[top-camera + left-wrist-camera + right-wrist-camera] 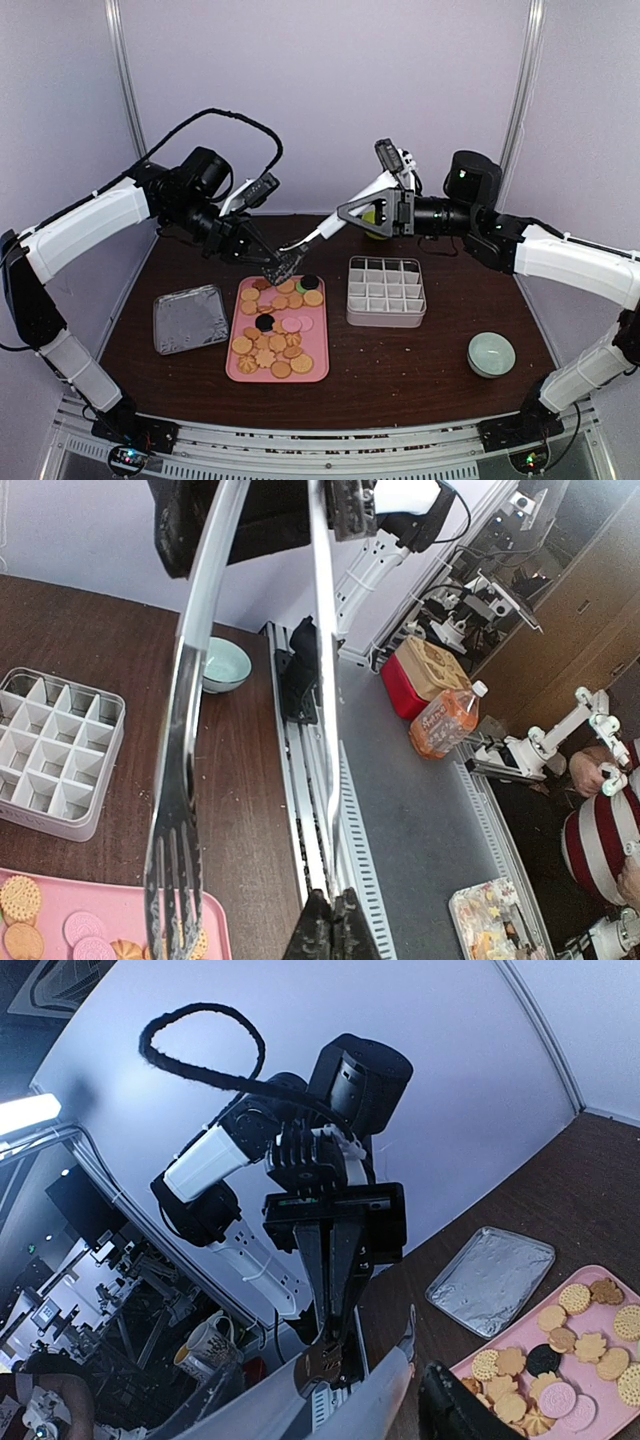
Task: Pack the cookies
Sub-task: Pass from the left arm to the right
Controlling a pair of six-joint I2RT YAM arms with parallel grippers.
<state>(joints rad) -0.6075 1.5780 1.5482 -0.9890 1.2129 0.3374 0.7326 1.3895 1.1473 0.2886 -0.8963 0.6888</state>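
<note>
Metal tongs [305,245] hang between both arms over the pink tray's [318,373] far edge.
The wrist views show the left gripper [262,255] pinched tight on one tong tip. The right gripper [352,211] straddles the handle end, fingers half-spread, its grip unclear. The overhead view shows the cookies [278,335] covering the tray mid-tabletop.

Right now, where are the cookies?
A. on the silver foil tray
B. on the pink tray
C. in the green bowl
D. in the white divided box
B: the cookies lie on the pink tray, while the white divided box has empty cells.
</note>
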